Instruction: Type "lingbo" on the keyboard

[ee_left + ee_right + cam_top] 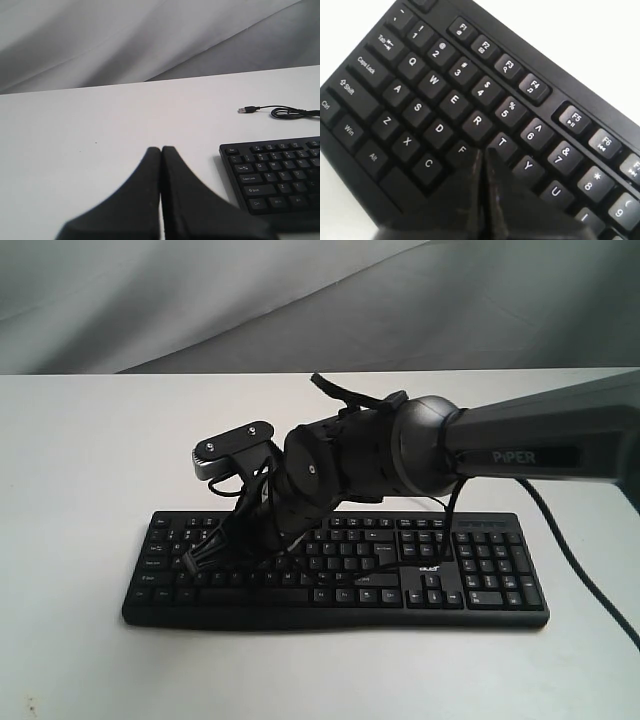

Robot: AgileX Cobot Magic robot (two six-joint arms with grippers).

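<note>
My right gripper (482, 152), tips pinched together, is over the keyboard (340, 585) by F/T, keyboard flat on the table (80, 490), left gripper (161, 149) closed off its Ctrl end; probably G, letter 4 of 6, unconfirmed.

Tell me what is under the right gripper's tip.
Letter keys of the keyboard. The shut right gripper hangs over the spot between the F key and the T key. The key directly beneath its tip is covered, and whether it touches cannot be told.
</note>
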